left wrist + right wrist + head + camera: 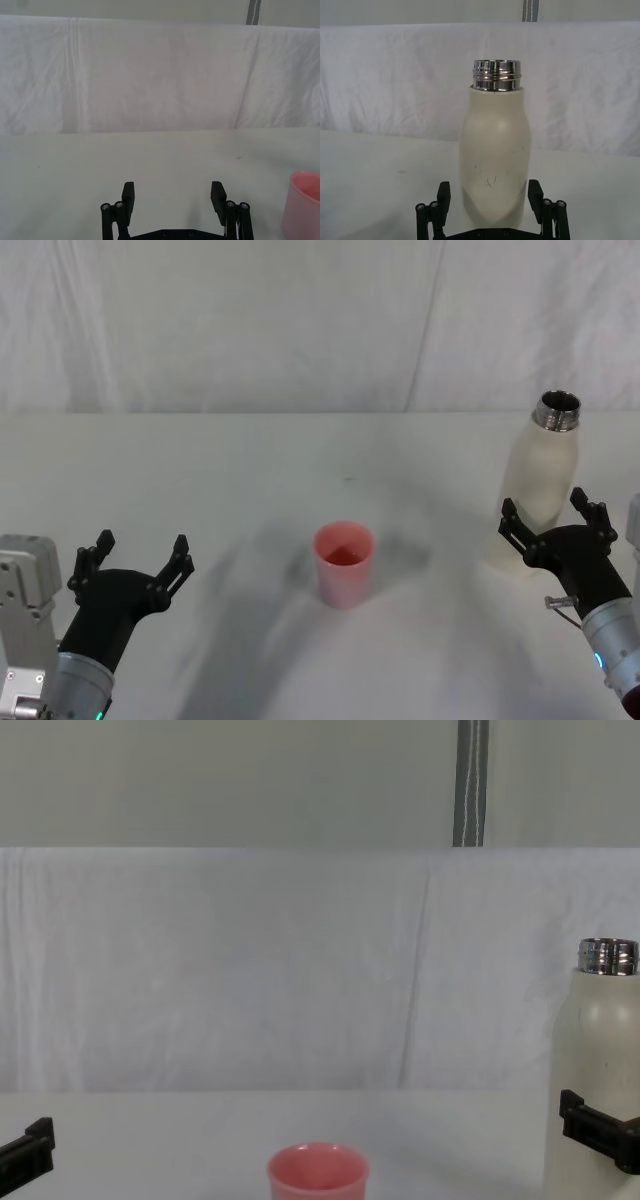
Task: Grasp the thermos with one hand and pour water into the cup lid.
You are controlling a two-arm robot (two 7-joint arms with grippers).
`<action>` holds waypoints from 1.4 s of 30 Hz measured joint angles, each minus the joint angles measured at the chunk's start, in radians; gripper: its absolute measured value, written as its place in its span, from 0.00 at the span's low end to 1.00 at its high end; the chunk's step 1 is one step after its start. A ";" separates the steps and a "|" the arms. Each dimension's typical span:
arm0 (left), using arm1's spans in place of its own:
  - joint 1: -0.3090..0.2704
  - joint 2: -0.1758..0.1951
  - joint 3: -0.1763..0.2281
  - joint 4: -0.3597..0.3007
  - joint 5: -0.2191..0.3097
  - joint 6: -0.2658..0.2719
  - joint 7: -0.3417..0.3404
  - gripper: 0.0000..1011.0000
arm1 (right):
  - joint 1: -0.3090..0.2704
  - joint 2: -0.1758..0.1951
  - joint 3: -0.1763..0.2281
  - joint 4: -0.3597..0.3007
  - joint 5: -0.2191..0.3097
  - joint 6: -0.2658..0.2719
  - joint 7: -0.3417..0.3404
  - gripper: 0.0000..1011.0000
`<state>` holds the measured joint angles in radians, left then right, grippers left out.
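Thermos: I see the thermos standing upright on the white table, far to my right, its steel neck uncapped and pointing up. In the right wrist view the cream body has a few dark scuff marks low down.

Right claw: my right claw is spread wide with the lower part of the thermos between its black fingers. From the right wrist view there is a gap on each side of the bottle, so I read it as framing the thermos, not clamping it.

Cup lid: the pink cup lid stands upright near the middle of the table, well apart from the thermos and to its left. Its inside shows a darker reddish bottom; I cannot tell whether that is liquid.

Left claw: my left claw hovers low at the left, fingers parted wide and holding nothing, the cup lid off to its right.

Backdrop: a wrinkled white cloth hangs behind the table.
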<state>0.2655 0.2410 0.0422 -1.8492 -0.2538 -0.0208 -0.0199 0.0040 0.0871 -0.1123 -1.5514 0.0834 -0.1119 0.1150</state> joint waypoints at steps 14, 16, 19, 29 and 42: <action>0.000 0.000 0.000 0.000 0.000 0.000 0.000 0.99 | -0.057 0.002 0.007 -0.059 -0.009 0.000 -0.004 0.99; 0.000 0.000 0.000 0.000 0.000 0.000 0.000 0.99 | -0.064 0.003 0.007 -0.065 -0.010 -0.001 -0.004 0.99; 0.000 0.000 0.000 0.000 0.000 0.000 0.000 0.99 | -0.076 0.004 0.008 -0.076 -0.012 -0.002 -0.003 0.99; 0.000 0.000 0.000 0.000 0.000 0.000 0.000 0.99 | -0.110 0.016 0.004 -0.112 -0.024 -0.001 0.004 0.99; 0.000 0.000 0.000 0.000 0.000 0.000 0.000 0.99 | -0.147 0.027 -0.017 -0.137 -0.030 0.012 0.022 0.99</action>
<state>0.2655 0.2409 0.0421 -1.8493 -0.2538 -0.0208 -0.0199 -0.1432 0.1141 -0.1297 -1.6884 0.0538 -0.1001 0.1372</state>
